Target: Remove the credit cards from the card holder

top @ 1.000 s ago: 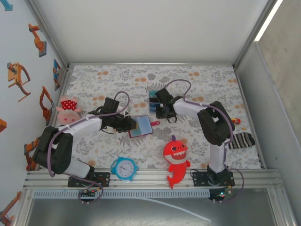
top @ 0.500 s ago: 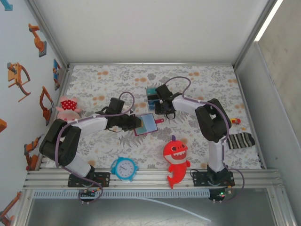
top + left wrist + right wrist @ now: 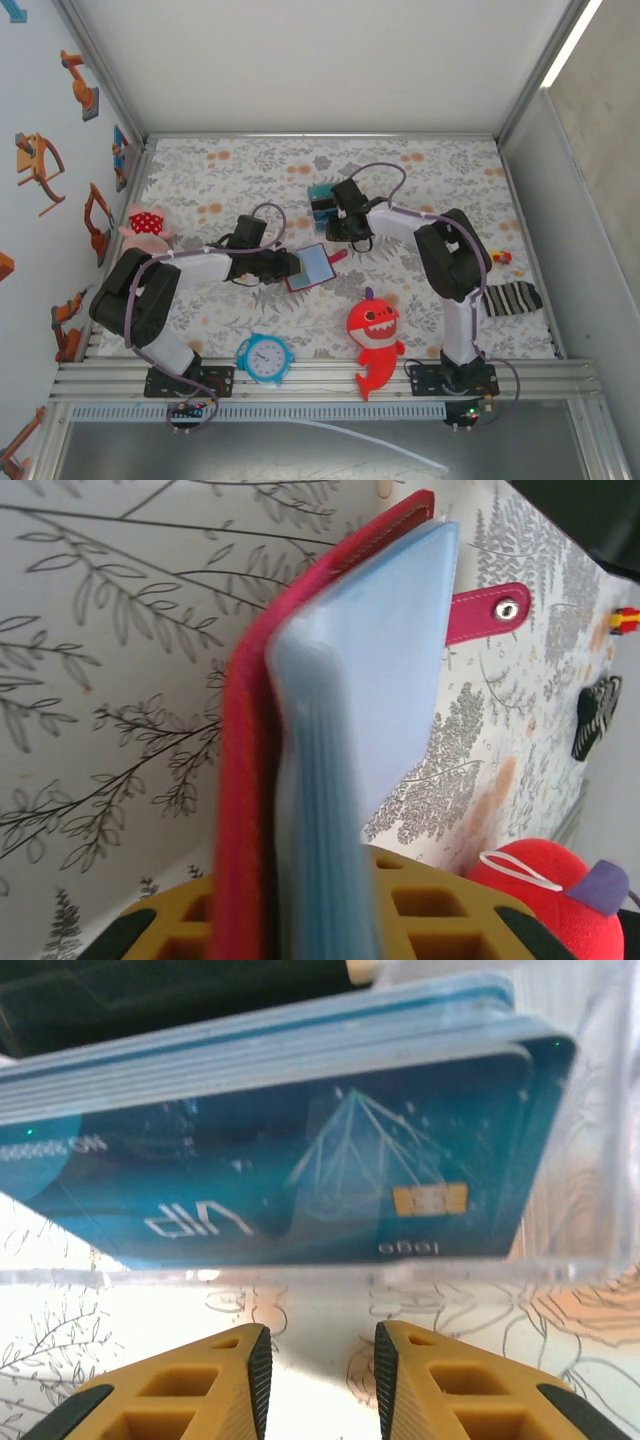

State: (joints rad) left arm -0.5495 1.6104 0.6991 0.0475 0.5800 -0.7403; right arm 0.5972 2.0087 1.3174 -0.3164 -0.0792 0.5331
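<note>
L fingers (image 3: pixel 150 925) flank card holder (image 3: pixel 245 780), pinch unclear | R fingers (image 3: pixel 225 1380) slightly spread, empty, credit cards (image 3: pixel 300 1180) at their 12 | risk: your R nudge topples stack

My tool (image 3: pixel 318 1378) sits just short of the stacked teal credit cards (image 3: pixel 300 1180), jaws slightly apart and empty, floral worktop (image 3: pixel 470 1360) underneath.
</note>
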